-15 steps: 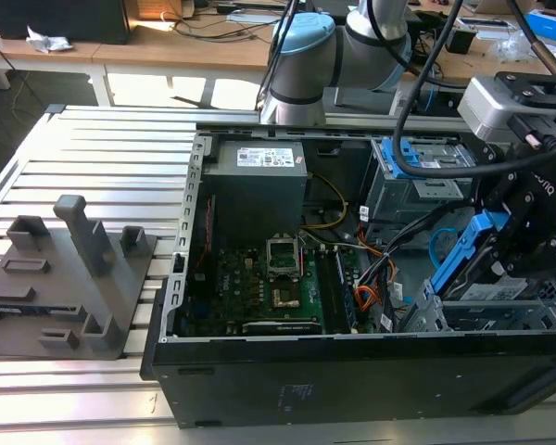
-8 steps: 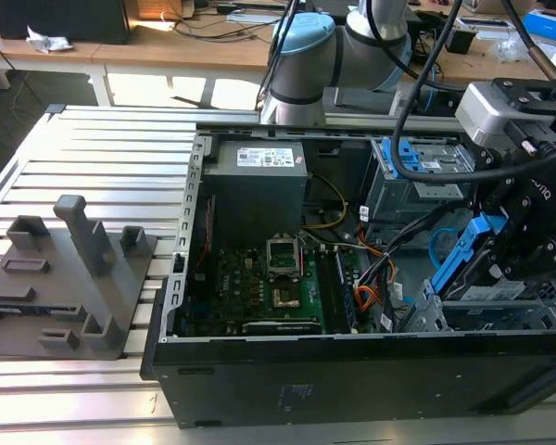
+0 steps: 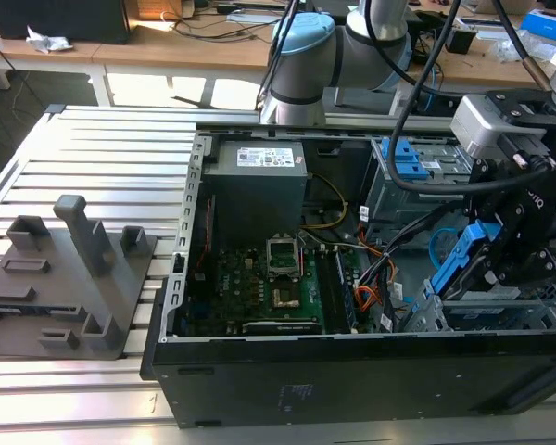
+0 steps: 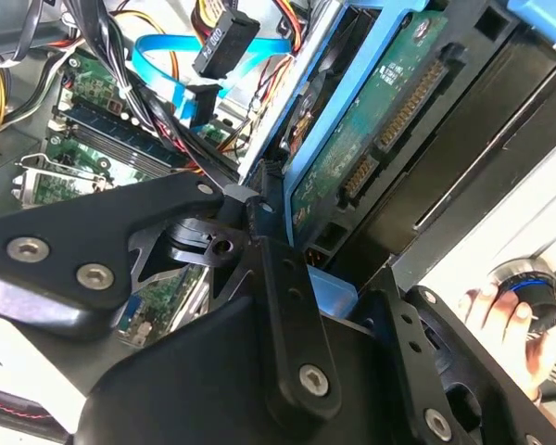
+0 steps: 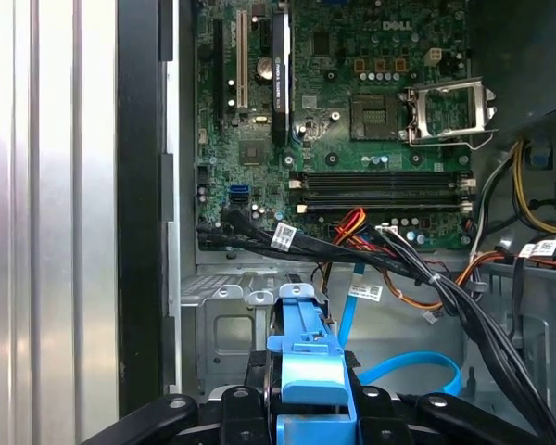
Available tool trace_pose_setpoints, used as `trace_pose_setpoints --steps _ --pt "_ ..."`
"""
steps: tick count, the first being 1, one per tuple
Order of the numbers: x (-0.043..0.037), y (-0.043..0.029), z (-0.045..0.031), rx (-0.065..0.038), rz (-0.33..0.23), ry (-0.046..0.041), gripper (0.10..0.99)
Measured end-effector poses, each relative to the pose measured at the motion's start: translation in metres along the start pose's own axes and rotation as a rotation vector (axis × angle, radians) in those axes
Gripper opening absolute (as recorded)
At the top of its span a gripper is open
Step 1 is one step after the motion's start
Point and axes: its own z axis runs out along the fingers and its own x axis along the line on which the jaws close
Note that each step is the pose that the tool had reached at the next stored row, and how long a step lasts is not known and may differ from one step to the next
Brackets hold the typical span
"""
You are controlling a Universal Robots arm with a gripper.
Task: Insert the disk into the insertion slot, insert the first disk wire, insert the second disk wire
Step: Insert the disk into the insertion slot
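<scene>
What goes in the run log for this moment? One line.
gripper: part open around disk | disk: tilted, above insertion slot, not seated | second disk wire: loose, unplugged

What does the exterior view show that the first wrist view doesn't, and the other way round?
The exterior view adds the robot arm, the grey stand on the exterior view's left, and the wooden desk behind. The first wrist view adds white tags on the black cables and a small blue socket on the board. Both show the green board, its metal chip frame, and the disk between the fingers.
</scene>
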Motion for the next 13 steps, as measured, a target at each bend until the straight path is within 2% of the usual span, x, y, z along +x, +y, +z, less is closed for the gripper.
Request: trace_pose_setpoints --steps 7,8,9,10,11,13 --pt "0.0 0.0 0.0004 0.0 0.0 0.0001 0.369" --pt "0.0 0.0 0.0006 0.0 0.0 -0.0001 0.38" --pt "0.0 0.0 0.0006 0.0 0.0 0.0 0.443" --pt "0.0 0.0 0.0006 0.0 0.0 0.0 0.443" --pt "0.0 0.0 0.0007 0.0 0.0 0.0001 0.427" --pt "0.0 0.0 0.0008 0.0 0.0 0.0001 0.298"
